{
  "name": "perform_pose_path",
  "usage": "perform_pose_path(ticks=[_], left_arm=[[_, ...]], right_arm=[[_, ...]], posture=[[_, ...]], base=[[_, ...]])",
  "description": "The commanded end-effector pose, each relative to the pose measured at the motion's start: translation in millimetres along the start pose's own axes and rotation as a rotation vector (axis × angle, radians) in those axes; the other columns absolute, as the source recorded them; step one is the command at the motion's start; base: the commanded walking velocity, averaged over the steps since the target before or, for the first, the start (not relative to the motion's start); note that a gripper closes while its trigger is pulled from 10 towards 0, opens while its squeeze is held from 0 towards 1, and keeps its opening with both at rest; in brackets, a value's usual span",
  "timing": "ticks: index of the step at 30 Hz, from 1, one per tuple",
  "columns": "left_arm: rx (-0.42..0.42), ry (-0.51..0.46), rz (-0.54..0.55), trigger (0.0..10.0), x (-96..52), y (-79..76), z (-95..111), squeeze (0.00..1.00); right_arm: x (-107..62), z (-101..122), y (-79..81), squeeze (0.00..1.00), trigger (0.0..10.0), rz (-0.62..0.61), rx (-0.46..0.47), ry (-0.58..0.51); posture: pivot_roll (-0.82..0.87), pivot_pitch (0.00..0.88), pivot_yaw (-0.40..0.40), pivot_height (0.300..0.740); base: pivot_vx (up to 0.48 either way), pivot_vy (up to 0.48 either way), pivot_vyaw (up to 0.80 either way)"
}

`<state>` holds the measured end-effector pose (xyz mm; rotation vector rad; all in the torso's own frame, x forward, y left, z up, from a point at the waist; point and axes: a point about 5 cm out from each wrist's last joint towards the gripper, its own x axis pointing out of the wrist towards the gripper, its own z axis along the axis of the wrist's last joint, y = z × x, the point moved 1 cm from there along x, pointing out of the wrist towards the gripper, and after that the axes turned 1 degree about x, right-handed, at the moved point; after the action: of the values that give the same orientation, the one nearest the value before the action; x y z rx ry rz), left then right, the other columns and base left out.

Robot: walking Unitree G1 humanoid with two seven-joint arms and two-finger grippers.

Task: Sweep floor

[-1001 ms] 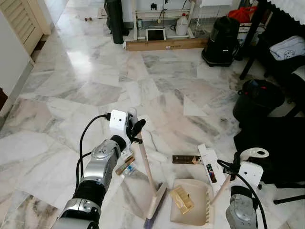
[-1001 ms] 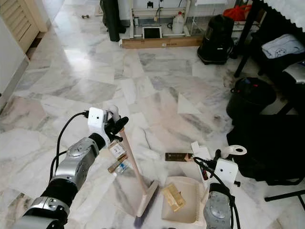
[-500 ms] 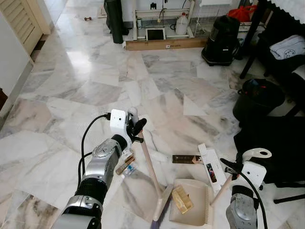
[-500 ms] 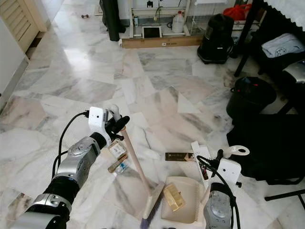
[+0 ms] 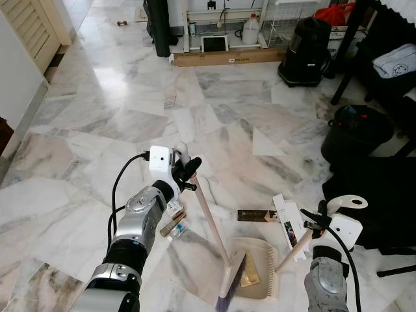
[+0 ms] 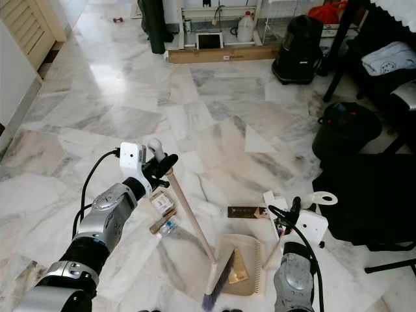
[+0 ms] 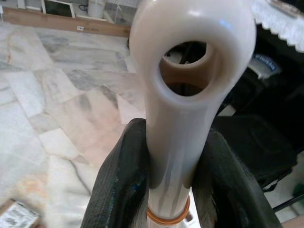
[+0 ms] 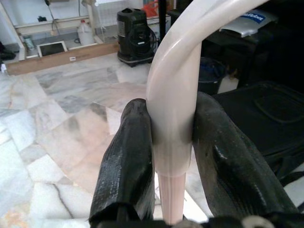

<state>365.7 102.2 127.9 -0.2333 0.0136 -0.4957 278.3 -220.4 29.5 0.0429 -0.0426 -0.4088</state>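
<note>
My left gripper point(image 5: 185, 170) is shut on the top of a broom's pale handle point(image 5: 211, 224), seen close up between the black fingers point(image 7: 118, 185). The broom head point(image 5: 233, 286) rests at the mouth of a beige dustpan point(image 5: 261, 281) on the marble floor. A yellow-brown scrap point(image 5: 249, 278) lies inside the pan, right against the bristles. My right gripper point(image 8: 173, 142) is shut on the dustpan's long handle point(image 5: 292, 244), low at the right. Loose litter lies nearby: a small carton point(image 5: 174, 208), a brown stick point(image 5: 172, 226), a dark bar point(image 5: 252, 215) and a white box point(image 5: 286, 218).
A black bucket point(image 5: 354, 130) and a black bag point(image 5: 370, 195) stand on the right. A black vacuum point(image 5: 309, 42) and a wooden plank point(image 5: 227, 57) lie at the far end. A louvred door point(image 5: 26, 23) is at the far left. Open marble floor spreads ahead.
The broom head has swept to the right, up to the dustpan's mouth, reaching the yellow-brown scrap in the pan. Both grippers keep their hold.
</note>
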Motion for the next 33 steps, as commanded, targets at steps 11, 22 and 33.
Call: perform_pose_path(ticks=[11,22,33], left_arm=[[-0.011,-0.130,-0.006,10.0,0.7,2.1,36.5,0.00],[0.209,-0.332,0.104,10.0,-17.4,3.6,78.1,0.00],[0.415,-0.361,0.235,10.0,-26.3,11.3,79.5,0.00]], right_arm=[[11.8,17.4,-0.9,0.00,10.0,-0.016,0.056,-0.073],[13.8,29.0,-9.1,0.00,10.0,-0.037,0.057,-0.138],[25.0,69.3,-14.7,0.00,10.0,-0.058,0.116,-0.286]], posture=[[0.08,0.110,0.017,0.740],[0.08,0.093,0.008,0.740],[0.05,0.062,-0.005,0.740]], base=[[0.000,0.000,0.00],[0.000,0.000,0.00],[0.000,0.000,0.00]])
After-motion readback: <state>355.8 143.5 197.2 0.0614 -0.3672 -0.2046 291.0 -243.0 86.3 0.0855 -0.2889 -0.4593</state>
